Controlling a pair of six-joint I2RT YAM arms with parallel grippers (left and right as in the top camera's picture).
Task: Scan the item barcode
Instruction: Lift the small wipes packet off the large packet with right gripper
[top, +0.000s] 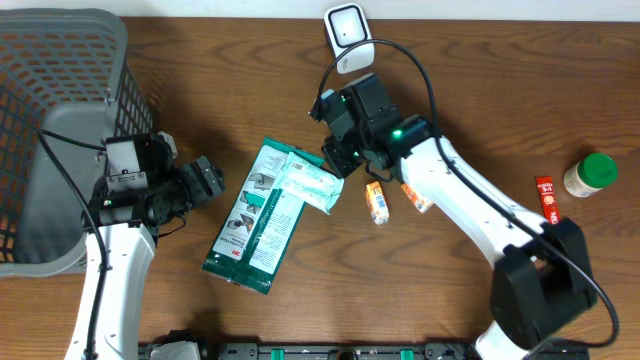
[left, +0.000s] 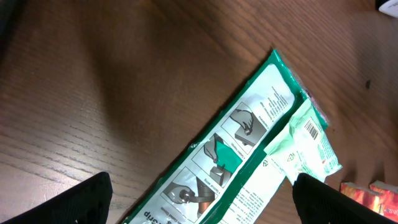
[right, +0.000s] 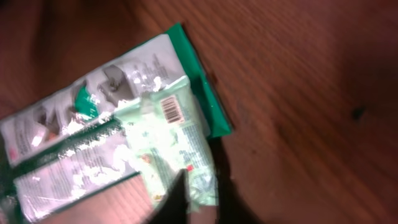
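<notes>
Item: pale green pack (top: 310, 183) atop green pouch (top: 250, 230). Your left end effector (top: 208, 180) gapes, empty; right end effector (top: 338, 158) at pack, grip undeterminable.

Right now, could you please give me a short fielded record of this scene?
scanner: white, top centre of the overhead view
large packet: green-white, lying flat, centre
small packet: pale green, overlapping large packet's corner, barcode up
right gripper: at small packet, grip unclear
left gripper: open, empty, beside large packet
basket: grey, far left
</notes>
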